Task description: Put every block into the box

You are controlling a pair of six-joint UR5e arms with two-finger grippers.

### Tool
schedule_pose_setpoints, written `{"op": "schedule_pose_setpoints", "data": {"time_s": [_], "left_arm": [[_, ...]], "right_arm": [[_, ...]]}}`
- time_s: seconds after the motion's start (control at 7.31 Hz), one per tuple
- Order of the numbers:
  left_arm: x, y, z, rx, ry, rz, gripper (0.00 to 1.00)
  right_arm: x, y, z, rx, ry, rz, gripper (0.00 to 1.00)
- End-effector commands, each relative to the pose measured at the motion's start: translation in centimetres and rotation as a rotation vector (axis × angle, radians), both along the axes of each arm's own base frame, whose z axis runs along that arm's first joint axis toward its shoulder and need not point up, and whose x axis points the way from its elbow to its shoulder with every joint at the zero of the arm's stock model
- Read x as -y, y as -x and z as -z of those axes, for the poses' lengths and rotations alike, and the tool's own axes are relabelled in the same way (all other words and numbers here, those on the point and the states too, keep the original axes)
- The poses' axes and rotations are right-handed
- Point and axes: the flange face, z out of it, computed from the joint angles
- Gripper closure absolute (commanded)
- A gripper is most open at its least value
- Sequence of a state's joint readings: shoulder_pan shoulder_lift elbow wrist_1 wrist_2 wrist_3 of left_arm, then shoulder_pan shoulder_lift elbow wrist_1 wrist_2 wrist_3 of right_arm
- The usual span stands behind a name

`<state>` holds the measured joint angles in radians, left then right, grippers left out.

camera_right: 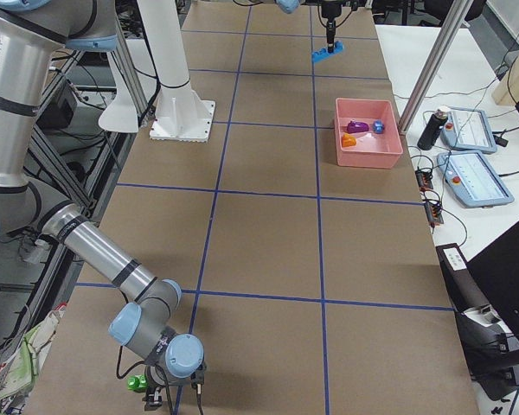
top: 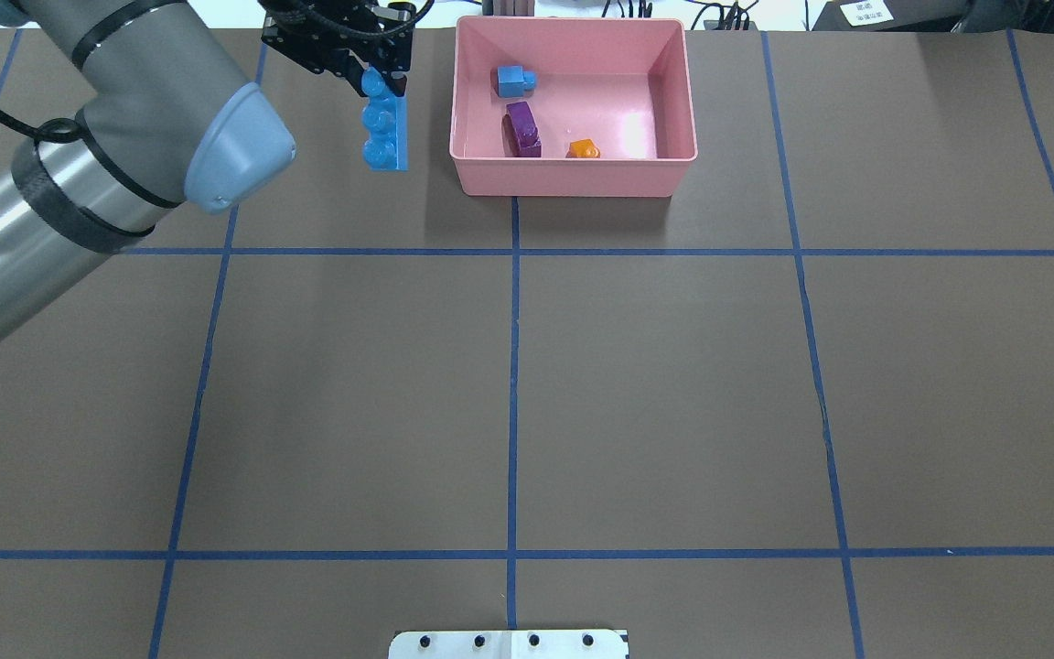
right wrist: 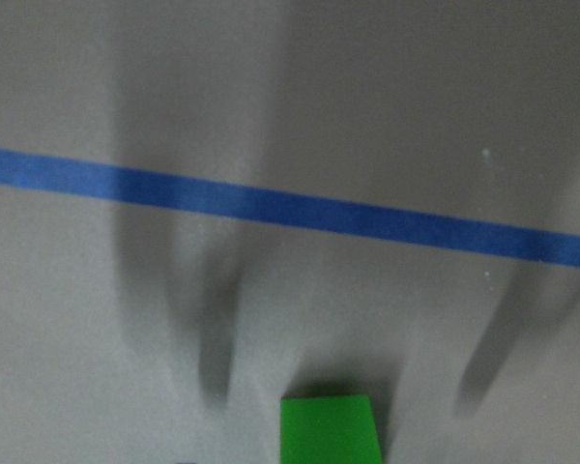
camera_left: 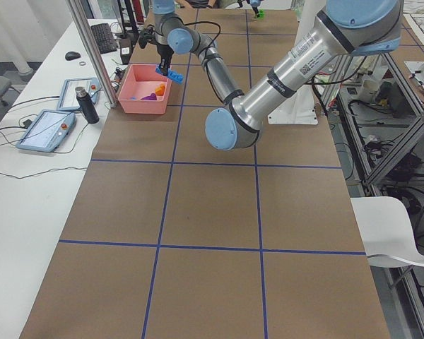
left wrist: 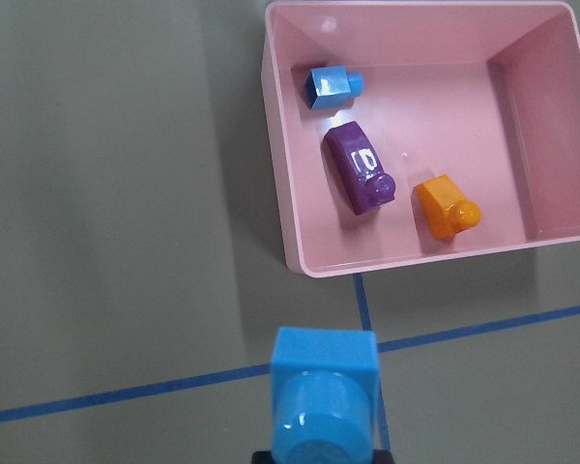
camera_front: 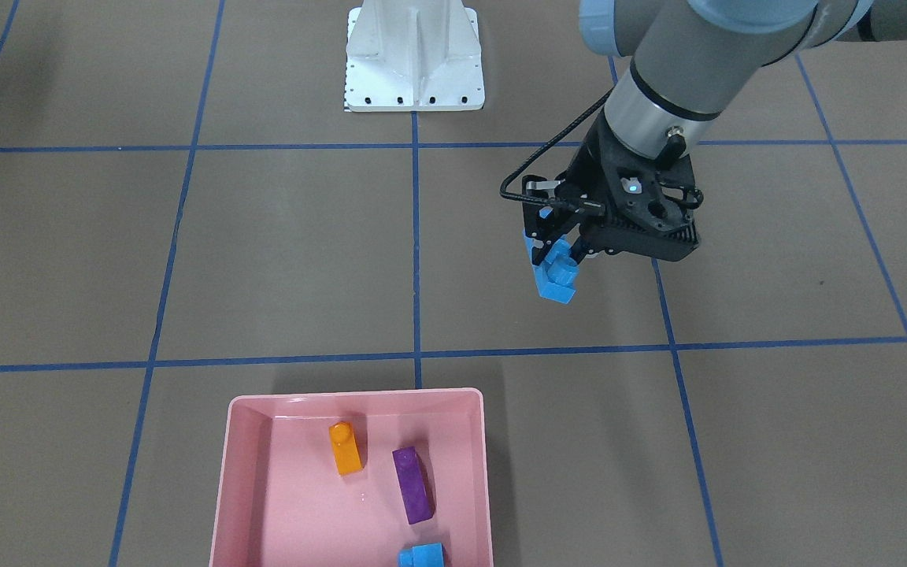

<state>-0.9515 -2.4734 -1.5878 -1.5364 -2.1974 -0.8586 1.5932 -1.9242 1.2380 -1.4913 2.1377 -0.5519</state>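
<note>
My left gripper [camera_front: 560,256] is shut on the long blue brick [camera_front: 556,281] and holds it roughly level above the table, a short way beside the pink box [camera_front: 225,488]. In the overhead view this gripper [top: 381,78] and brick [top: 385,128] are left of the box [top: 573,174]. The box holds the orange brick [camera_front: 346,447], the purple brick [camera_front: 412,484] and the short blue brick [camera_front: 422,556]. The green brick [right wrist: 329,427] shows at the bottom of the right wrist view. My right gripper [camera_right: 173,399] is by the green brick [camera_right: 137,382]; it is wide open.
The white robot base [camera_front: 414,59] stands at the table's robot side. Blue tape lines cross the brown table top. A dark bottle [camera_left: 85,104] and tablets sit on the side desk just beyond the box.
</note>
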Motion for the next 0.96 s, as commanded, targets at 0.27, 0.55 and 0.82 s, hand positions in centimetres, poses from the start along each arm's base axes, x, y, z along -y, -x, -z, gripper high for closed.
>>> {"op": "schedule_pose_setpoints", "data": {"time_s": [0.27,0.55,0.82], "left_arm": [[3.7,-3.2,4.0,-0.037,0.037,0.068,1.00],[6.2,-7.1,1.6,-0.186,0.095,0.180,1.00],[8.4,-14.4,1.5,-0.140,0.047,0.341,1.00]], "right_arm": [[0.5,-1.7,0.3,0.016,-0.035,-0.050,1.00],[3.1,-4.8,1.7,-0.044,-0.080,-0.098,1.00],[12.0,-13.1,6.4,-0.149,-0.188,-0.086,1.00]]}}
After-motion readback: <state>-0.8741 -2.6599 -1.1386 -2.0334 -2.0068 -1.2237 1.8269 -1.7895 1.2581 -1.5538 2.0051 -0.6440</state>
